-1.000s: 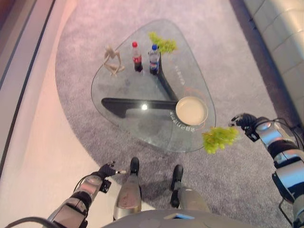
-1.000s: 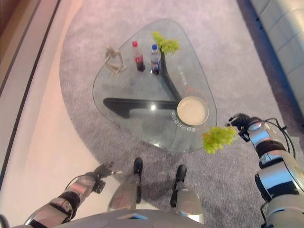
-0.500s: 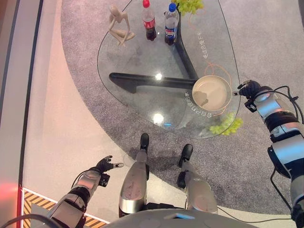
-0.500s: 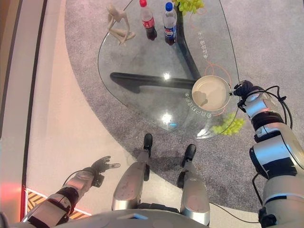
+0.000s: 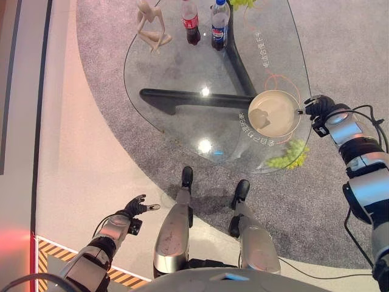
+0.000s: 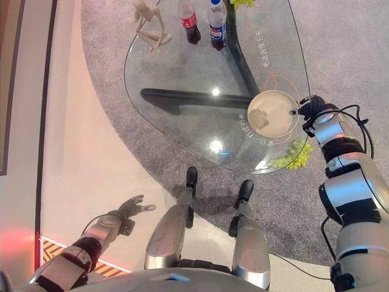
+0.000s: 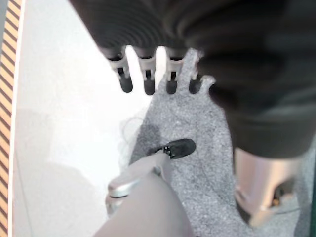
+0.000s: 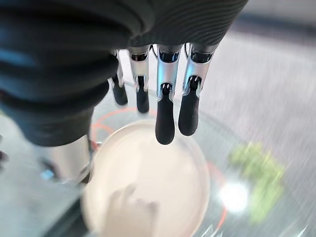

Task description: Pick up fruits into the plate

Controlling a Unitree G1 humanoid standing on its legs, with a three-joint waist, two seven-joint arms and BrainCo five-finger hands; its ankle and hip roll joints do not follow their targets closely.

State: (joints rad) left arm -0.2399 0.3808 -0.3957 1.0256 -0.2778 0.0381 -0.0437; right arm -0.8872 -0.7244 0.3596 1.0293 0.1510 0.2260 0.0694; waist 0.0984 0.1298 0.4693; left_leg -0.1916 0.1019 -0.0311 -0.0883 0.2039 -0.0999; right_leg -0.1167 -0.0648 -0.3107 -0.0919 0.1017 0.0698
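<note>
My right hand point(image 6: 311, 108) hangs at the plate's point(image 5: 281, 123) rim, fingers point(image 8: 165, 121) straight and holding nothing. The grapes point(image 5: 290, 154) it carried a second ago now lie beyond the tabletop point(image 5: 182, 67) edge, apparently on the carpet point(image 5: 316, 201) below the glass. The plate has no fruit, so that bunch needs fetching again. My left hand point(image 5: 132, 208) idles low, fingers relaxed.
</note>
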